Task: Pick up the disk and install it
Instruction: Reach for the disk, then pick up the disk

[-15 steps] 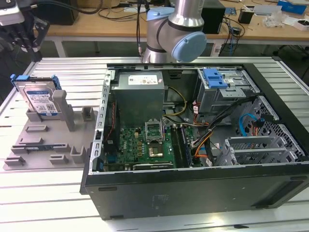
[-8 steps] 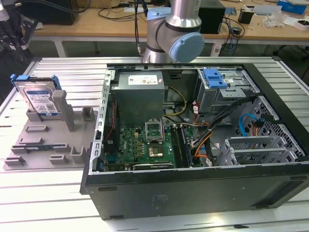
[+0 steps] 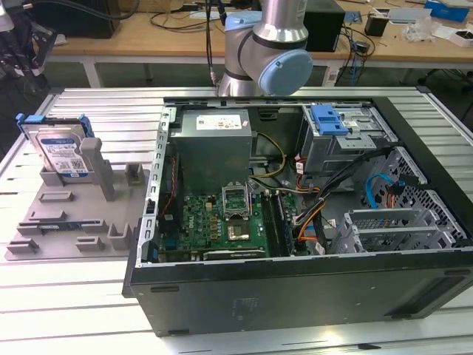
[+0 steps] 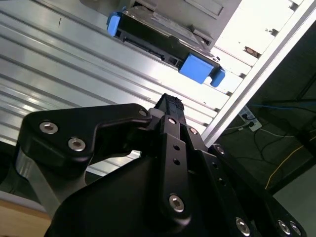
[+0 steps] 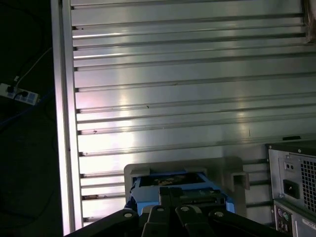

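Observation:
The disk (image 3: 63,151) is a silver drive with a white-and-blue label in a blue bracket. It stands on edge in a slot of the grey holder (image 3: 74,214) at the exterior view's left. Both wrist views look down on it: its dark edge with blue bracket ends (image 4: 165,42) and its blue-framed top (image 5: 173,180). My black gripper (image 4: 170,103) hangs above the disk and apart from it, its tip (image 5: 190,195) over the bracket's top. Nothing is seen held in it.
An open computer case (image 3: 295,207) fills the middle and right of the ribbed aluminium table (image 3: 111,111), with a drive cage and blue latch (image 3: 329,122) at its far corner. The arm's joint (image 3: 277,66) rises behind the case. The case's rear panel (image 5: 294,187) lies beside the holder.

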{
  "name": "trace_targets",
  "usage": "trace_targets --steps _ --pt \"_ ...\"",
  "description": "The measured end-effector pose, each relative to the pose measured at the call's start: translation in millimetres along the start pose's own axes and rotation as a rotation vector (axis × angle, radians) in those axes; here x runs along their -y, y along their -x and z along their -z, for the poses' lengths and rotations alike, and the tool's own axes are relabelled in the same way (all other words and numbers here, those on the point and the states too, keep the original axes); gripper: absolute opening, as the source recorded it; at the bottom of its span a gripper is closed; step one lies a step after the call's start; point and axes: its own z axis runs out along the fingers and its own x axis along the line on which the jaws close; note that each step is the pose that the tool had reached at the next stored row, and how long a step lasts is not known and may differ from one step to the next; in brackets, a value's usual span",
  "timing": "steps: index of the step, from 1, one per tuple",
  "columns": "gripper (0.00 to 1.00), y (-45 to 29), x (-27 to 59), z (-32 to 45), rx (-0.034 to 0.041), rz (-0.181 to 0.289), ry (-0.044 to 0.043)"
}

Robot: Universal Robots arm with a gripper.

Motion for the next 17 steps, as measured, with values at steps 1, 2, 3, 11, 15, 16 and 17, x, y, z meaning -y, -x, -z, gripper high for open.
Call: trace_targets --steps 1,2,3,11,15,16,17 --pt "0.11 0.0 0.0 0.0 0.0 0.0 0.0" --pt "0.11 0.0 0.0 0.0 0.0 0.0 -0.0001" --pt "0.11 0.0 0.0 0.0 0.0001 0.0 -0.0002" --pt "0.11 0.0 0.0 0.0 0.0001 0.0 -0.0008" --pt "0.11 0.0 0.0 0.0 0.0001 0.0 -0.0011" --pt "0.11 0.0 0.0 0.0 0.0001 0.0 -0.0014" --pt "0.11 0.0 0.0 0.0 0.0001 0.0 -0.0015"
